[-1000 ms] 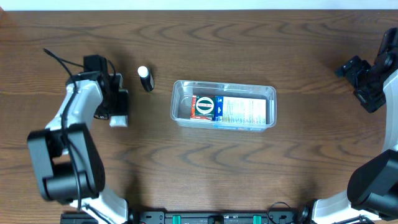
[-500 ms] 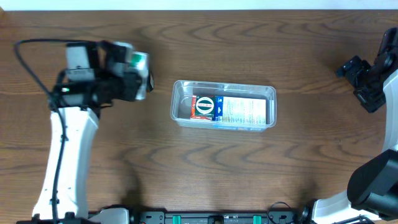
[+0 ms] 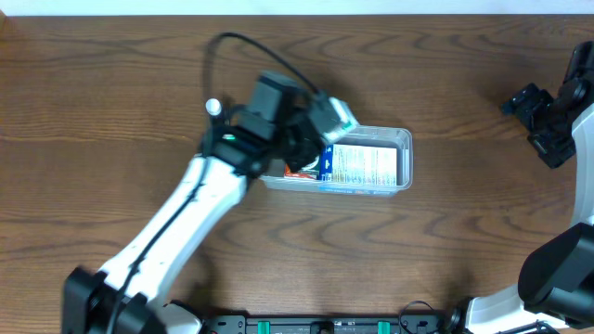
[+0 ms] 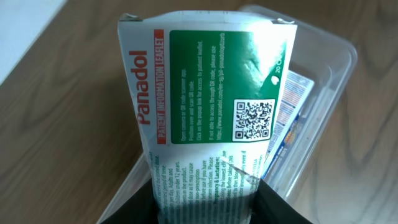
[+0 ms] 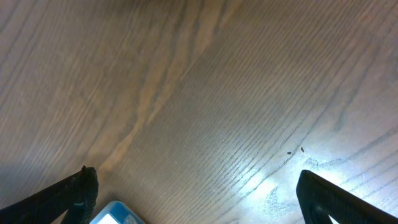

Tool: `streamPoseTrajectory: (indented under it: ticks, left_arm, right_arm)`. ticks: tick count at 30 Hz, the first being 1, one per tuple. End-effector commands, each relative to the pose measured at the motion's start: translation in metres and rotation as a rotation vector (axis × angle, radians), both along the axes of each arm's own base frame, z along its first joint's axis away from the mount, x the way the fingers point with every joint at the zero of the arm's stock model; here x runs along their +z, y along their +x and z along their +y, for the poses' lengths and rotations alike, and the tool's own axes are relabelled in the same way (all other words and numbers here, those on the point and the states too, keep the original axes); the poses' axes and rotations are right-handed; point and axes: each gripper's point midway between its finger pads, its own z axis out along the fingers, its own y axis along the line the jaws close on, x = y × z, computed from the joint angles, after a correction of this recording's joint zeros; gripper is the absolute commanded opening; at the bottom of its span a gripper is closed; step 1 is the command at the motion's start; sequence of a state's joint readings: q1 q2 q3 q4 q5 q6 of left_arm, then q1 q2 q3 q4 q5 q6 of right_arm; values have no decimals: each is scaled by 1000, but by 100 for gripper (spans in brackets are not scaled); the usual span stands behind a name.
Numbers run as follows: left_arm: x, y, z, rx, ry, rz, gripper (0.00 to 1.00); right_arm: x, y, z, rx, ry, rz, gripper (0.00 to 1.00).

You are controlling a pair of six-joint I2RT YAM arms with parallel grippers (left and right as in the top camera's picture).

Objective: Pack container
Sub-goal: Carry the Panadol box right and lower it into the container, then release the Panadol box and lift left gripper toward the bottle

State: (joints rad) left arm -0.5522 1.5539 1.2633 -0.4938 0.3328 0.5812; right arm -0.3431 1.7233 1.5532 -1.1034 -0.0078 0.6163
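The clear plastic container sits mid-table with a flat blue-and-white box lying inside. My left gripper is shut on a green-and-white Panadol box and holds it over the container's left part. In the left wrist view the Panadol box stands upright between the jaws, above the container and the box inside it. My right gripper is open and empty at the far right, over bare wood.
A small dark bottle with a white cap stands left of the container, partly behind my left arm. A blue-and-white object corner shows at the bottom of the right wrist view.
My left arm has lifted the Panadol box from the table's left side and carried it right, over the container. The right arm has not moved.
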Motion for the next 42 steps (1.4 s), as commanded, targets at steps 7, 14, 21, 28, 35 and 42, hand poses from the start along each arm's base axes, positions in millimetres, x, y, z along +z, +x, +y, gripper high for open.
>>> streamPoseTrajectory:
  ticks: [7, 14, 21, 28, 35, 42]
  left_arm:
    - [-68, -23, -44, -387, 241, -99, 36]
    - [-81, -33, -70, -531, 266, -177, 32]
    - [-78, -31, -76, -534, 255, -198, 56]
    - [-75, -28, -79, -527, 241, -218, 66]
    - [-46, 13, -84, -255, 177, -302, 77]
    - [49, 75, -15, 360, -31, -378, 98]
  right_arm:
    - [3, 1, -2, 6, -9, -5, 99]
    - [3, 1, -2, 7, -9, -5, 99]
    - [3, 1, -2, 6, -9, -5, 99]
    - [3, 1, -2, 6, -9, -5, 99]
    - [3, 1, -2, 7, -9, -5, 99]
    - [3, 1, -2, 7, -9, -5, 99]
